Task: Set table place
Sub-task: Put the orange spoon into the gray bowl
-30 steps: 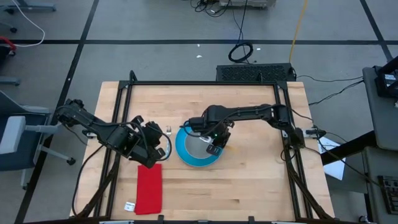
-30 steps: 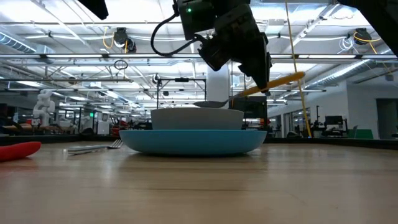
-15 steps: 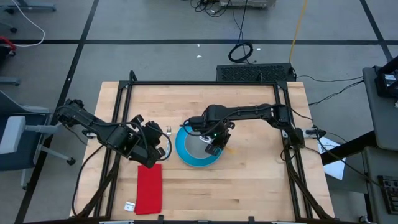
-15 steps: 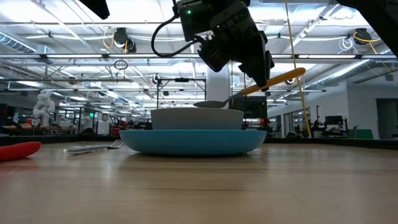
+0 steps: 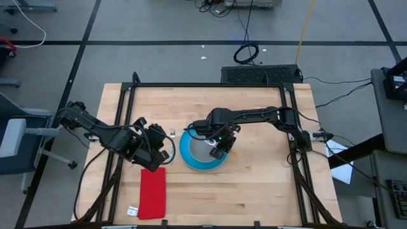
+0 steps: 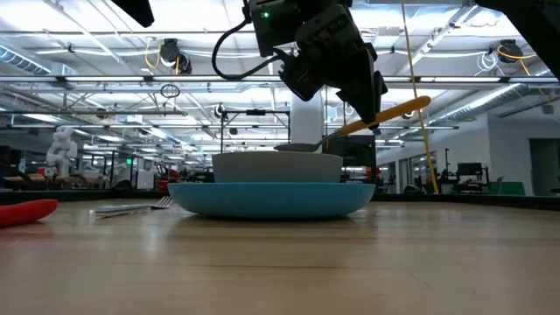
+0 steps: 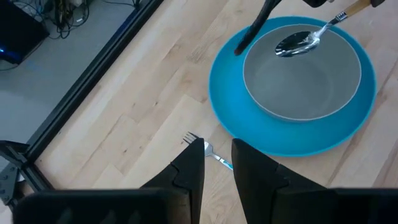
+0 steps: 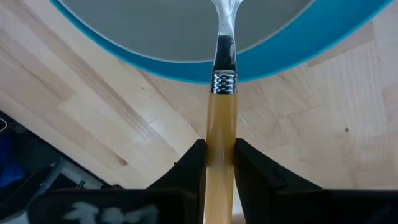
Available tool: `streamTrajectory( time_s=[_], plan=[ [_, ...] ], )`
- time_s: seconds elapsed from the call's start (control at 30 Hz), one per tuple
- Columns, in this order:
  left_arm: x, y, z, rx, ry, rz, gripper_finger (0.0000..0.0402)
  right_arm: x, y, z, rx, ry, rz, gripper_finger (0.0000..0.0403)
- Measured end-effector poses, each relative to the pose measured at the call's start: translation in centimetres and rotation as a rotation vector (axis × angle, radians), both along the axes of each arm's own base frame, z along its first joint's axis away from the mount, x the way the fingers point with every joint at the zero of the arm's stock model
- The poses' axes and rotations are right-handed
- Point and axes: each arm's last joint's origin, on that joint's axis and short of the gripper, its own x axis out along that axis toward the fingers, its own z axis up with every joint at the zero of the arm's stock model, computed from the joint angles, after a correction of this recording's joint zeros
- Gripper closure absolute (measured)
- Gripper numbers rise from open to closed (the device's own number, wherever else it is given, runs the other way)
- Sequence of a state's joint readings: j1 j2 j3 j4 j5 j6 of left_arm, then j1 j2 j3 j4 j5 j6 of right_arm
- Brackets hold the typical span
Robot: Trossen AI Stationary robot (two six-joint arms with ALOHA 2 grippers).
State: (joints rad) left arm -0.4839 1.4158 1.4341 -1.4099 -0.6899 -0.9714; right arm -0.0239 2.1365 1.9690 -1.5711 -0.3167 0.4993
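At the centre of the high view, our right gripper (image 5: 220, 150) pinches the orange-handled metal spoon (image 6: 354, 128) over the small grey bowl (image 7: 301, 76) on the round bright-blue plate (image 5: 191, 156). Centre-left, our left gripper (image 5: 166, 150), fingers slightly parted, hovers above the thin silver fork (image 7: 208, 151).

Grey bowl (image 7: 301, 78) sits on blue plate (image 7: 230, 93); orange-handled spoon (image 7: 298, 42) above, fork (image 7: 208, 149) beside.

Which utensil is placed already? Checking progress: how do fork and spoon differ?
The spoon is held tilted above the bowl by the right gripper; the fork lies flat on the table. The spoon has an orange handle; the fork is all silver.
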Motion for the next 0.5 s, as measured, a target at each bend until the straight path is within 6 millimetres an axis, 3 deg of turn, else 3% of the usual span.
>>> streamTrajectory(
  time_s=[0.23, 0.5],
  plan=[
    [0.0, 0.0, 0.0, 0.011, 0.004, -0.006, 0.0314, 0.0, 0.6, 0.2, 0.054, 0.000, -0.015, 0.0348],
    [0.0, 0.0, 0.0, 0.026, 0.005, -0.012, 0.0314, -1.1, 1.4, 3.7, 0.038, -0.077, -0.059, 0.0349]
  ],
)
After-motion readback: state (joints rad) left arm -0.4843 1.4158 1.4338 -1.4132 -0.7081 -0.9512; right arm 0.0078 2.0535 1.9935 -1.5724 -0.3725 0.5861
